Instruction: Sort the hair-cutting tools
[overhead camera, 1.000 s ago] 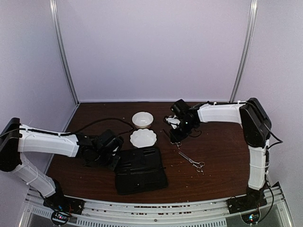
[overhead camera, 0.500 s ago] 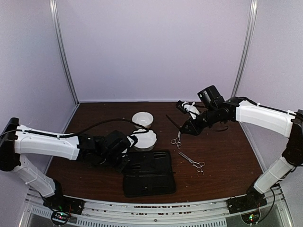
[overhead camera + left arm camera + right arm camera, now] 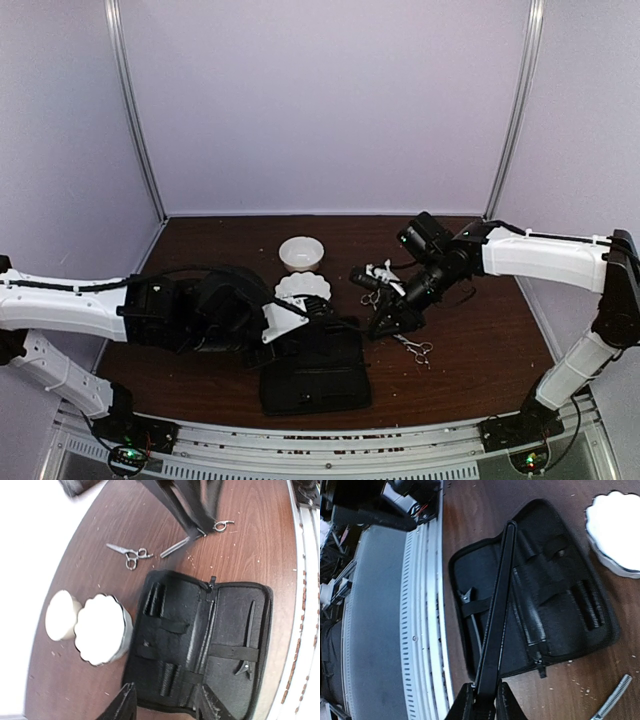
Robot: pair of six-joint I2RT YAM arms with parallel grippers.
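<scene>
My right gripper [image 3: 485,700] is shut on a long thin black stick tool [image 3: 497,615], which hangs tilted over the open black case [image 3: 545,585]. From above, the right gripper [image 3: 386,322] is at the case's [image 3: 315,385] back right corner. One pair of silver scissors [image 3: 129,556] lies on the table behind the case. A second pair [image 3: 415,348] lies to the right, partly behind the right fingers. My left gripper [image 3: 167,707] stands open over the case's [image 3: 200,635] near edge, holding nothing. From above, the left gripper [image 3: 300,322] sits at the case's left back edge.
A scalloped white bowl [image 3: 302,288] and a round white bowl [image 3: 300,252] stand behind the case. A strap inside the case holds a clip [image 3: 245,667]. The metal rail [image 3: 425,630] at the table's front edge runs close to the case.
The left gripper has opened and slid right with the case. The right arm lifted the black stick from the back of the table and brought it down over the case.
</scene>
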